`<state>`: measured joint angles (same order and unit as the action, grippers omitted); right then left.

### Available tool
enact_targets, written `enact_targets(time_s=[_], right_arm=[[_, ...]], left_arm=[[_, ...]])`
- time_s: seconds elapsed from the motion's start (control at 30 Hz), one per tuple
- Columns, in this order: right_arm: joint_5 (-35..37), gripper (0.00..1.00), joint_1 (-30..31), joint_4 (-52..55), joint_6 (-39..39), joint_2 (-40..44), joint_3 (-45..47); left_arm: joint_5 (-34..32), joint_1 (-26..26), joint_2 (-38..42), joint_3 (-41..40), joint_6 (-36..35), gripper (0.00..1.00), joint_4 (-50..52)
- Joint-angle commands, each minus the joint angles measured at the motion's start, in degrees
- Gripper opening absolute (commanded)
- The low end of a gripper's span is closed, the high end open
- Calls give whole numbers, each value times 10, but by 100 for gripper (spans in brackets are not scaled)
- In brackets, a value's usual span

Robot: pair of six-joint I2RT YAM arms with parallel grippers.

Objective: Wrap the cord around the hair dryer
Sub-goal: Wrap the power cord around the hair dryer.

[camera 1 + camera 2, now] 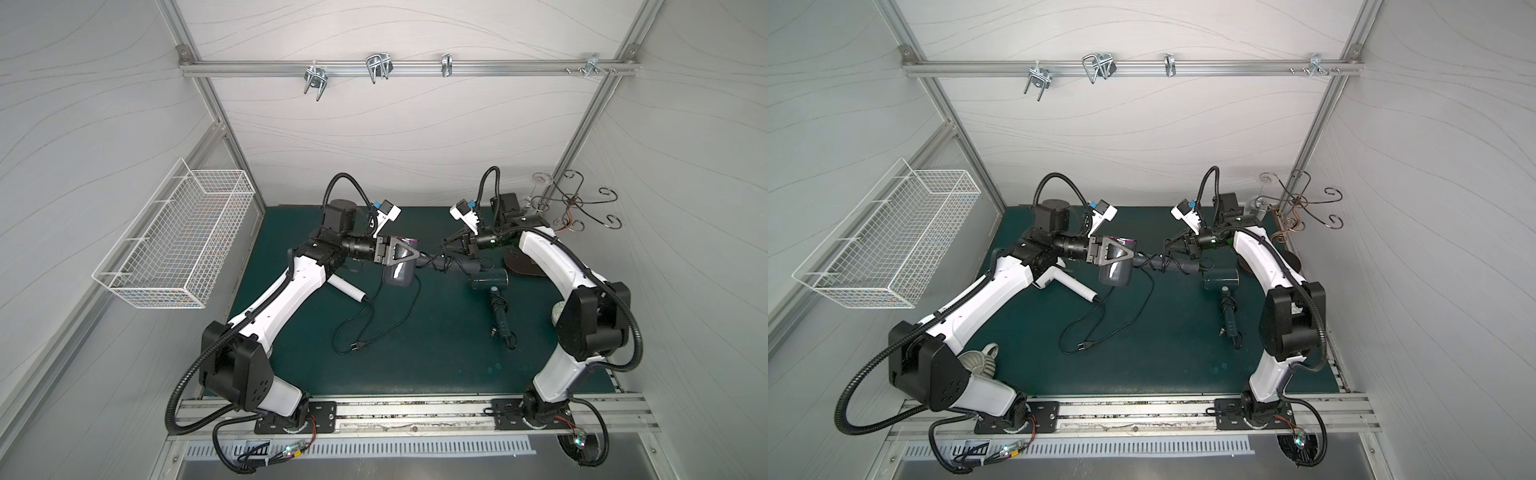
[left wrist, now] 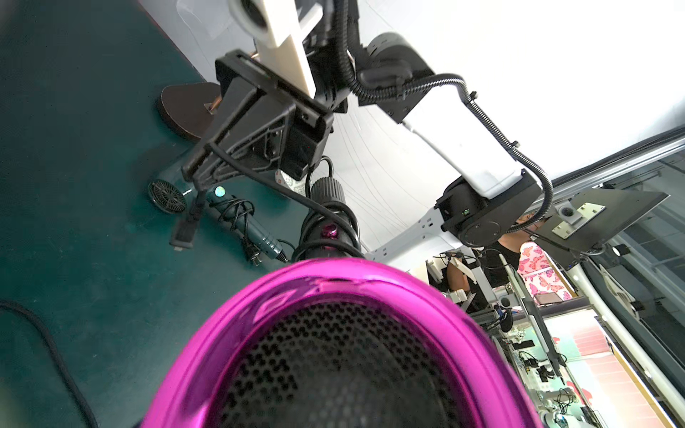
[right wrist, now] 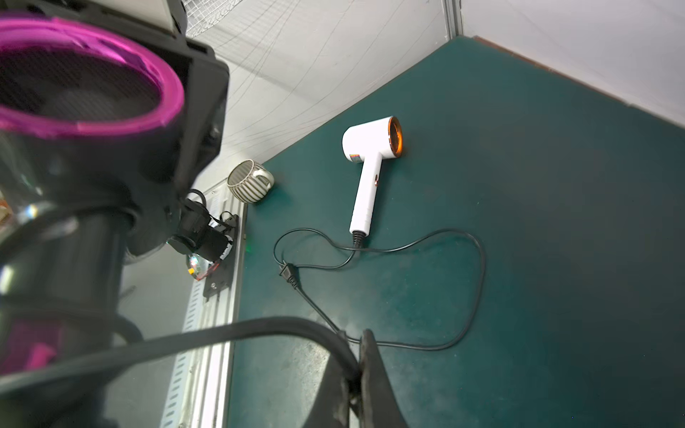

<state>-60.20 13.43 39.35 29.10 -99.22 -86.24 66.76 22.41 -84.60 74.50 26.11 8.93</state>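
The hair dryer (image 1: 398, 277), dark grey with a shiny magenta rim (image 2: 333, 289), hangs above the green mat at mid table in both top views. My left gripper (image 1: 409, 254) is shut on its head; in the left wrist view the dryer's grille hides the jaws. Its handle (image 1: 1177, 266) points toward my right arm, with several turns of black cord (image 2: 326, 213) around it. My right gripper (image 3: 356, 357) is shut on the cord (image 3: 259, 329) just behind the handle's middle, seen also as the right gripper (image 2: 189, 171). The plug (image 2: 183, 234) dangles below its tips.
A white hair dryer (image 3: 370, 166) lies on the mat with its loose cord (image 3: 463, 296) spread out. A teal hair dryer (image 1: 490, 284) with a wrapped handle lies under my right arm. A striped mug (image 3: 249, 181), a wire basket (image 1: 178, 241) and a metal cup stand (image 1: 577, 203) sit at the edges.
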Motion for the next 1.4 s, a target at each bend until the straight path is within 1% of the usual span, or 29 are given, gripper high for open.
enact_targets(time_s=[0.0, 0.13, 0.33, 0.43, 0.57, 0.73, 0.97, 1.07, 1.13, 1.2, 1.37], right_arm=[[5, 0, -13, -24, -28, 19, 17], [10, 0, -16, -33, -49, 36, 46], [-10, 1, -27, -41, -84, 34, 66], [-23, 4, -26, -57, -99, 35, 79], [-31, 12, -26, -64, -108, 31, 88], [-42, 16, -27, -87, -128, 31, 105], [-50, 13, -30, -117, -163, 33, 127], [-59, 11, -31, -144, -190, 34, 141], [-61, 9, -31, -168, -229, 35, 151], [-69, 7, -31, -193, -260, 37, 161], [-64, 2, -31, -253, -334, 45, 194]], left_arm=[[93, -6, 15, 4, 81, 0, -157], [94, -13, 8, 4, 133, 0, -223], [96, -15, 3, 17, 154, 0, -246], [95, -15, 5, 17, 162, 0, -255], [94, -16, 8, 15, 163, 0, -255], [91, -20, 8, 17, 163, 0, -255], [87, -29, 7, 21, 170, 0, -263], [86, -32, 6, 17, 175, 0, -273], [81, -36, 6, 10, 179, 0, -280], [70, -44, 6, -6, 197, 0, -308], [39, -67, -3, -53, 292, 0, -455]])
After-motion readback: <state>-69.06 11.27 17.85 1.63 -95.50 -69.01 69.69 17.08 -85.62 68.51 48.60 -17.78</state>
